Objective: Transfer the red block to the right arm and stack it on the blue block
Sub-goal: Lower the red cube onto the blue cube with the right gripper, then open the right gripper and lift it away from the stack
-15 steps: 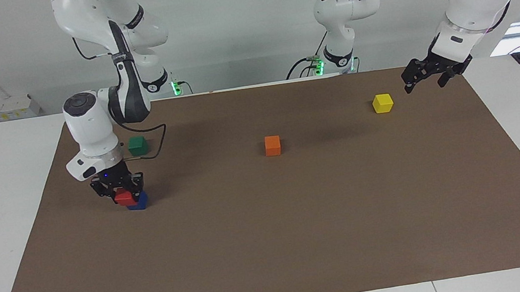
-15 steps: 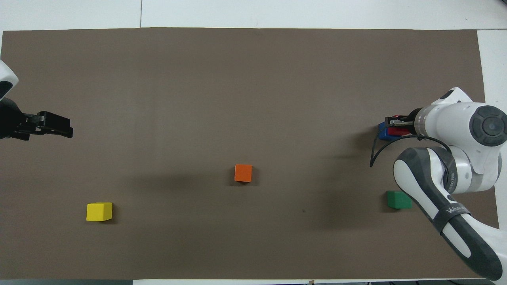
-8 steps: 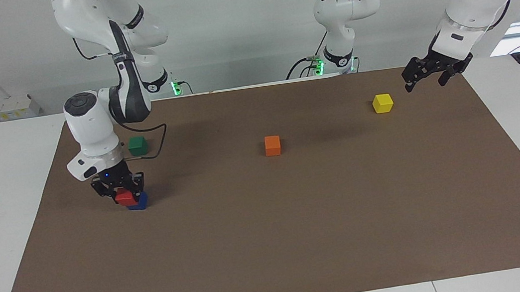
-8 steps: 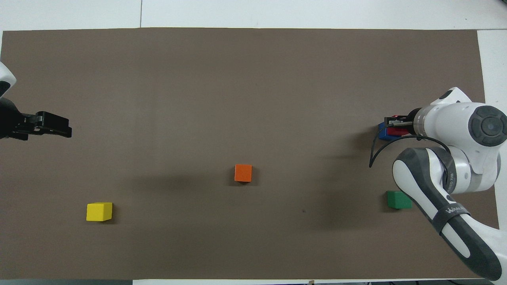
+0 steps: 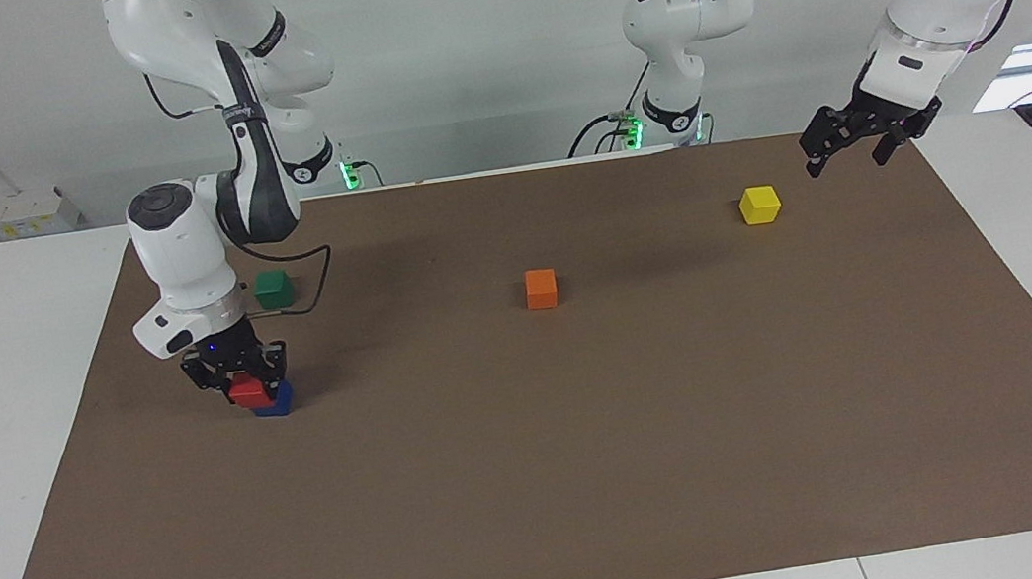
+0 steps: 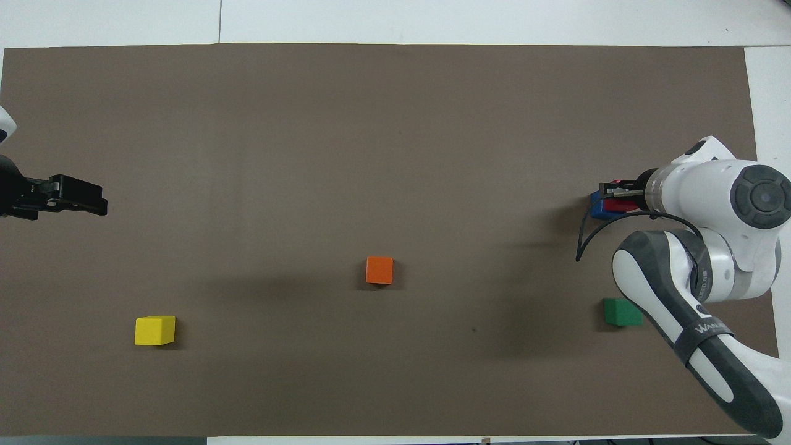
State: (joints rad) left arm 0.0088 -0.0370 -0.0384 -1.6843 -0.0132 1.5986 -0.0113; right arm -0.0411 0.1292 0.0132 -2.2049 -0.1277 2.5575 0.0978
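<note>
Red block point(image 5: 247, 392) – clamped in right gripper point(image 5: 241, 382) – half-hides blue block point(image 5: 277, 401).

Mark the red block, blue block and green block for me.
red block point(image 5: 246, 392), facing view, its front face below the gripper.
blue block point(image 5: 277, 401), facing view, the part showing beside the red block.
green block point(image 5: 273, 288), facing view, middle of its front face.
</note>
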